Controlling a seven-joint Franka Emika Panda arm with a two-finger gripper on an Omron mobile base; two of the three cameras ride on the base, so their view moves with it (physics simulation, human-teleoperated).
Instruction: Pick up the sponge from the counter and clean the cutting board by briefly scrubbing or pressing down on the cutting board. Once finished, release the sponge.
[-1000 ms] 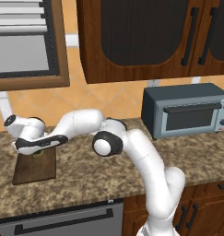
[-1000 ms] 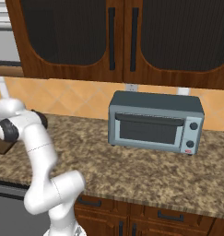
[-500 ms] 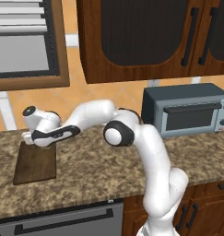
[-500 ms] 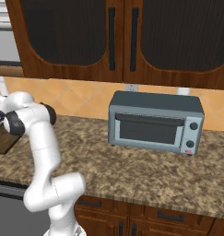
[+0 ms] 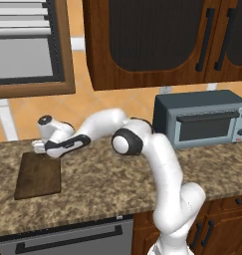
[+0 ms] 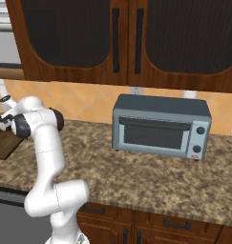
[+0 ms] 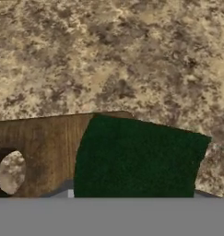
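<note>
The dark green sponge (image 7: 138, 159) looms large and close in the hand view, right under the hand. It covers my fingertips and overlaps the far short edge of the cutting board (image 7: 44, 138), next to the board's small hole (image 7: 11, 172). From the left base view my gripper (image 5: 38, 148) points down at the back edge of the dark brown cutting board (image 5: 38, 175) on the granite counter (image 5: 102, 184). It appears shut on the sponge. The board's corner (image 6: 3, 145) shows at the left edge of the right base view.
A grey toaster oven (image 5: 202, 118) stands at the back right of the counter, well away from the hand. Dark wooden cabinets (image 5: 157, 40) hang above. Bare granite lies between the board and the oven.
The hand has swung to the right, from above the board's left side to its back edge, and the arm's elbow has followed.
</note>
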